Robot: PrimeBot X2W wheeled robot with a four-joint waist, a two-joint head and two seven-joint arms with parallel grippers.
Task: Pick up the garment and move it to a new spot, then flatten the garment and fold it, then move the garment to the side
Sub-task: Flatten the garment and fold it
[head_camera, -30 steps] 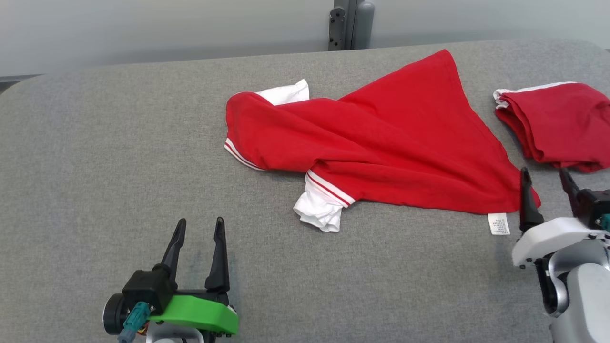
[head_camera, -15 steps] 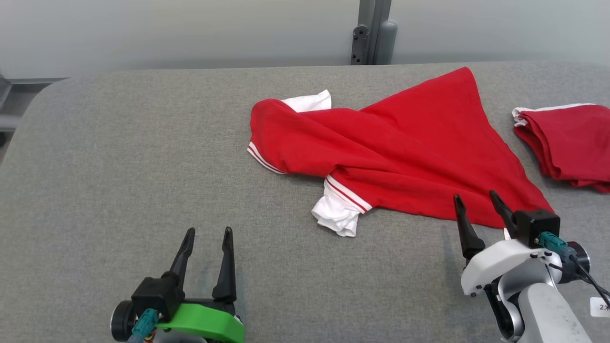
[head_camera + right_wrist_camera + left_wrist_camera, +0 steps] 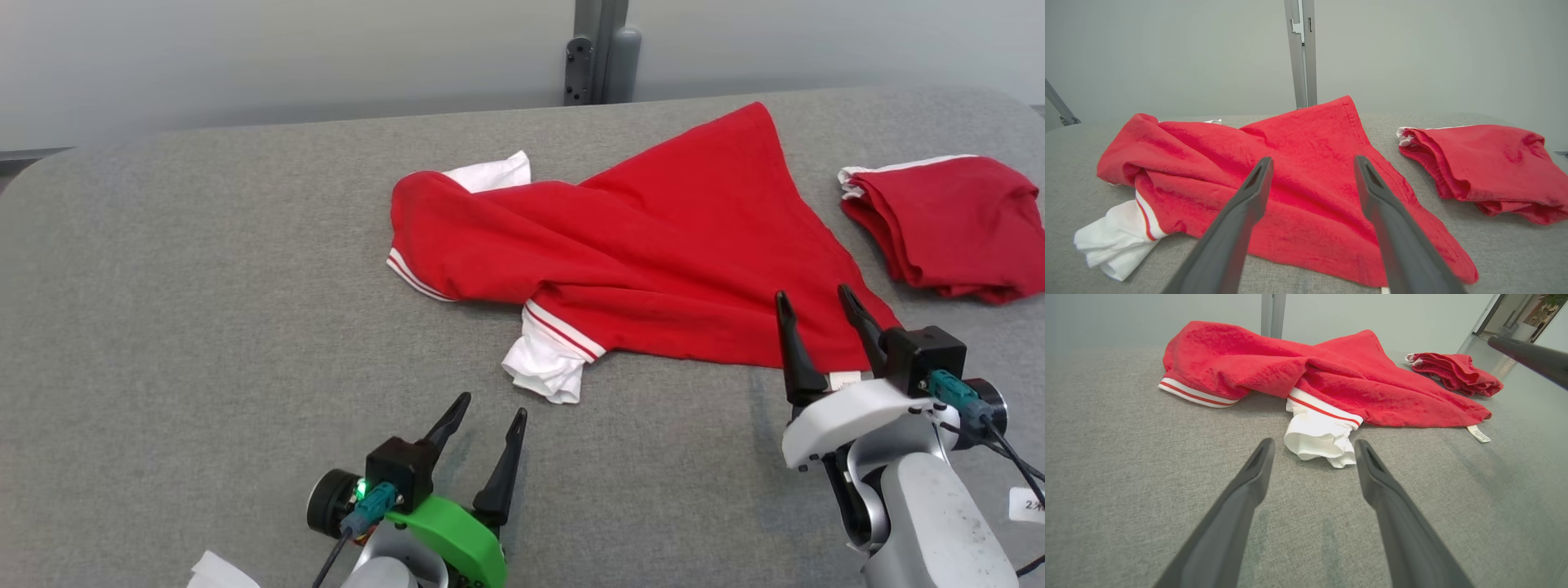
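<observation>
The garment (image 3: 645, 253), a red shirt with white, red-striped cuffs, lies crumpled in the middle of the grey table; it also appears as the garment (image 3: 1306, 375) and the garment (image 3: 1298, 171). My left gripper (image 3: 492, 412) is open, just short of the bunched white cuff (image 3: 545, 371), nothing between its fingers. The left gripper (image 3: 1312, 447) points straight at that cuff (image 3: 1318, 439). My right gripper (image 3: 816, 300) is open over the shirt's near right corner, above a white care label (image 3: 843, 380). In the right wrist view the right gripper (image 3: 1312, 163) hovers over red cloth.
A second red garment (image 3: 947, 224) lies folded at the table's right edge, seen also as the folded garment (image 3: 1482, 167). A grey post (image 3: 600, 49) stands behind the table (image 3: 204, 286). A white scrap (image 3: 216, 570) shows at the bottom left.
My left gripper has moved right, toward the white cuff. My right gripper swung left from beside the shirt's corner and now stands over it. The head view has shifted too.
</observation>
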